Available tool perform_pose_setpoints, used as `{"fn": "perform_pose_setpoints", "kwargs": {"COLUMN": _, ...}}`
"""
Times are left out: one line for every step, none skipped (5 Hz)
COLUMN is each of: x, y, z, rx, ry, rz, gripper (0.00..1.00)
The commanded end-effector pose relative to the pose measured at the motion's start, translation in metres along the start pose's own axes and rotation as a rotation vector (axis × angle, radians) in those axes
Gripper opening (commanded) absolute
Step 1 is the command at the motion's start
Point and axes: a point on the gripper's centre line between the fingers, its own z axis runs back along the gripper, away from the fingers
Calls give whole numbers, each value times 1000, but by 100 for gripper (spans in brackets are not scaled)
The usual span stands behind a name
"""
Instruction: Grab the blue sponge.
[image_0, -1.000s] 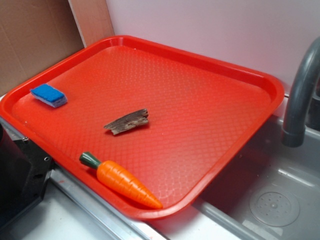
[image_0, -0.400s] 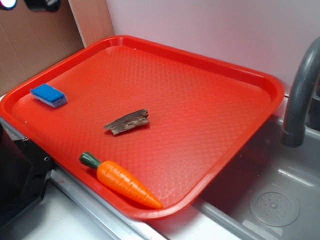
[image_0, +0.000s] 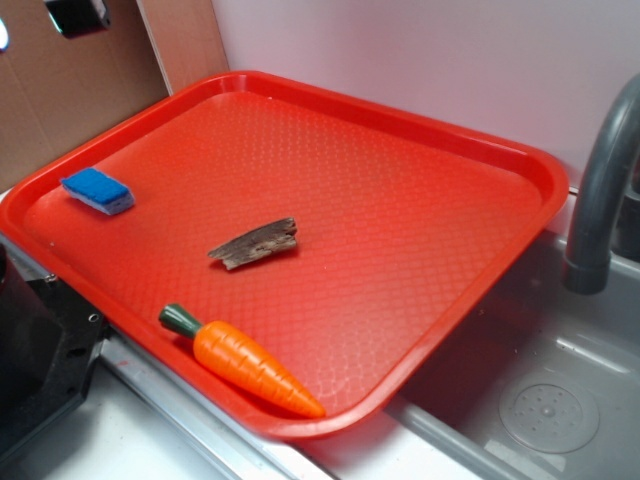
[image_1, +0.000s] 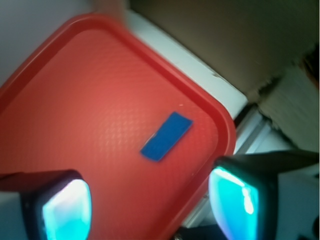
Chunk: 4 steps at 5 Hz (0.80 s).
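Red tray (image_1: 60, 85), blue sponge (image_1: 166, 136) well apart from open end effector (image_1: 150, 202)

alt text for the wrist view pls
A blue sponge lies flat near one rounded corner of a red tray, seen from above. The open tool frames the bottom edge, its two fingers glowing teal, nothing between them.

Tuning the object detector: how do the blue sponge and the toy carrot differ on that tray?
The blue sponge is a short flat block, blue on top with a pale layer beneath; the toy carrot is longer, tapered and orange with a green stem. The sponge lies by the tray's left edge, the carrot along the near rim. Both lie flat on the tray, untouched.
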Motion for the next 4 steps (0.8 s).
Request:
{"fn": "perform_pose_setpoints", "kwargs": {"x": -2, "y": 12, "z": 7, "rx": -7, "ry": -29, "rz": 32, "gripper": 100}}
{"fn": "perform_pose_setpoints", "kwargs": {"x": -2, "y": 12, "z": 7, "rx": -7, "ry": -29, "rz": 32, "gripper": 100}}
{"fn": "perform_pose_setpoints", "kwargs": {"x": 5, "y": 18, "z": -31, "rx": 25, "ry": -9, "rz": 251, "gripper": 100}}
{"fn": "perform_pose_setpoints", "kwargs": {"x": 13, "y": 19, "z": -66, "rx": 27, "ry": 64, "rz": 271, "gripper": 100}}
